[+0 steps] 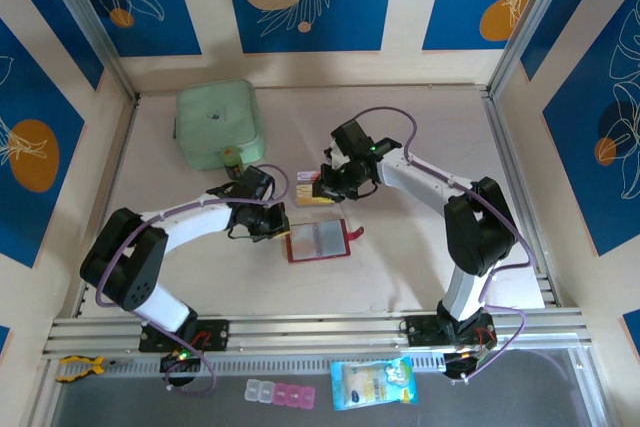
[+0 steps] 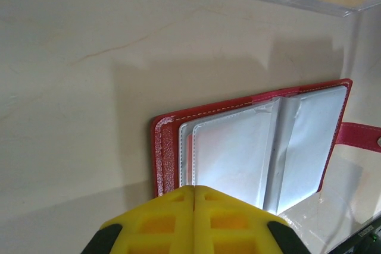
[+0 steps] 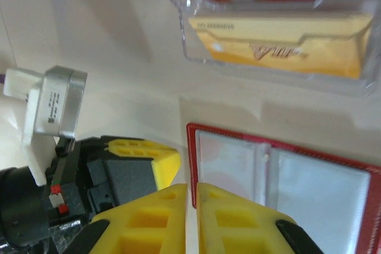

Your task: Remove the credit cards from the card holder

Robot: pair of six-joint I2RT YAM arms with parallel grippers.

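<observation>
1. Pale cream tabletop (image 1: 420,147) lies smooth and plain between blue-patterned wall panels, so thin flat things read clearly against it.
2. Nearest you, your left fingers (image 2: 178,206) are pressed together. They are blocky yellow plastic with recessed squares, and their tips sit at one edge of the card holder (image 2: 238,153). I judge they are there to pin it so it cannot slide.
3. The card holder lies open and face up in the middle of the tabletop. It has a red grained border with pale stitching, glossy grey-clear pockets and a snap tab (image 2: 357,135) sticking out sideways. A faint pink shows through one pocket; you cannot tell whether a card is inside.
4. Your right fingers (image 3: 172,206) are slightly apart, with nothing seen between them, and hang over the holder's red edge.
5. Just beyond, the credit cards (image 3: 280,46) sit in a clear rigid tray (image 3: 176,10), a cream-yellow one in front of a red-and-white one. They were likely put there to stay tidy.
6. Farthest back, a pale green square container (image 1: 215,125) with rounded corners stands near the wall.
</observation>
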